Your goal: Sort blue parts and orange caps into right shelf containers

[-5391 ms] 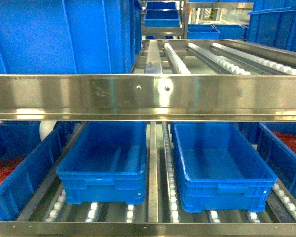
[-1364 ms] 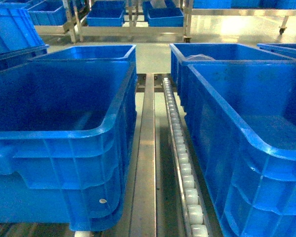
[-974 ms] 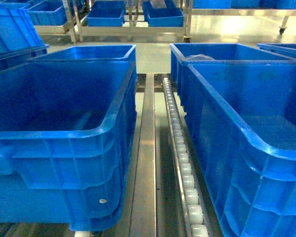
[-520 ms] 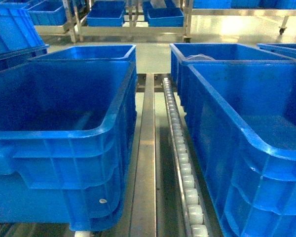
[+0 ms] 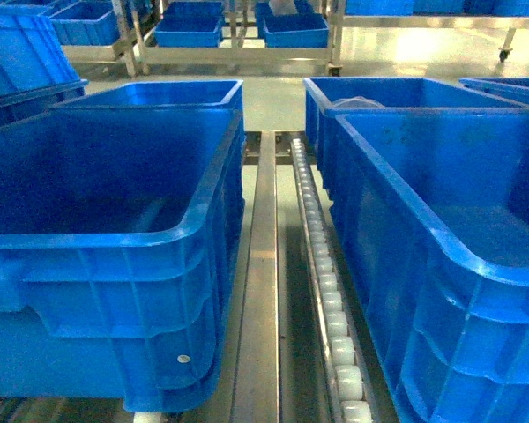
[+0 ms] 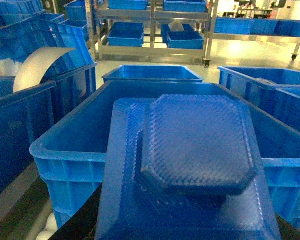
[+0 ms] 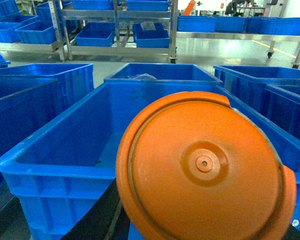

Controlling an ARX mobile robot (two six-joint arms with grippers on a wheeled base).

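While each arm carries its load in front of its own wrist camera, we cannot see either gripper's fingers, so we cannot tell how they stand; we only judge that the left arm holds the blue part (image 6: 190,165) and the right arm holds the orange cap (image 7: 205,167), since both hang above the bins with nothing visible under them. The blue part, a ribbed octagonal block on a flat plate, hovers at the near rim of the left bin (image 5: 115,176); the orange cap hovers at the near rim of the right bin (image 5: 441,185). Both bins look bare inside, and a roller track (image 5: 322,282) runs between them. To do this step well, we should carry each piece forward past the thick rim until it sits over the smooth floor, lower it inside the walls, and only then let go, so nothing bounces onto the rollers. Compared with the view several seconds ago, which faced a steel shelf rail and lower-tier bins, the head camera now looks down over the top tier; over the last second it has scarcely shifted.
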